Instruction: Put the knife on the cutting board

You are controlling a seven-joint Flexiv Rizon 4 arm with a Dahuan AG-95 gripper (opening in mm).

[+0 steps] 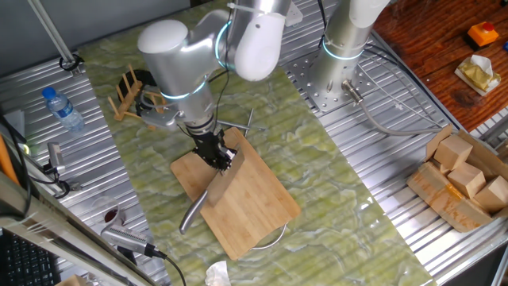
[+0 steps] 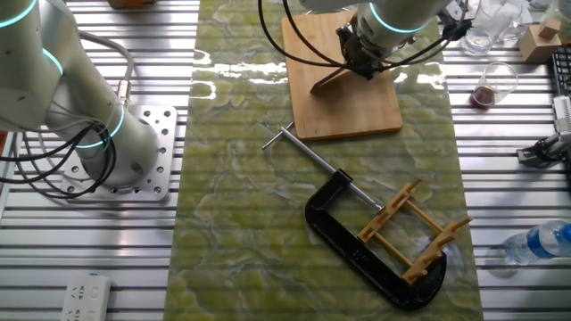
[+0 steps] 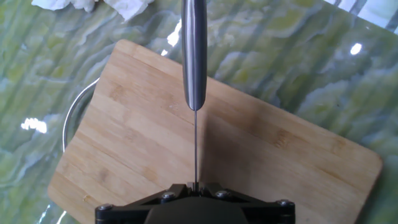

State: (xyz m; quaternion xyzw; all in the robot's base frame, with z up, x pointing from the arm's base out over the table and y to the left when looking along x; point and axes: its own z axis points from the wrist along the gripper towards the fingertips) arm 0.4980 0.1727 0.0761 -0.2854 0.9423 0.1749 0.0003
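The knife (image 1: 208, 195) is a silver-grey cleaver with a steel handle. My gripper (image 1: 219, 154) is shut on its blade, above the far left part of the bamboo cutting board (image 1: 254, 202). The knife slants down and its handle reaches past the board's left edge. In the hand view the blade (image 3: 196, 149) shows edge-on as a thin line between my fingertips (image 3: 196, 185), with the handle (image 3: 194, 56) over the board (image 3: 137, 143). In the other fixed view the gripper (image 2: 360, 55) holds the knife (image 2: 328, 80) over the board (image 2: 352, 102). I cannot tell if the knife touches the board.
A black C-clamp (image 2: 357, 245) with a metal rod (image 2: 312, 160) and a small wooden dowel rack (image 2: 412, 234) lie beside the board. A water bottle (image 1: 63, 107), wooden blocks (image 1: 464, 179), a glass (image 2: 495, 85) and crumpled white paper (image 3: 112, 6) are around. A metal ring (image 3: 71, 118) lies under the board.
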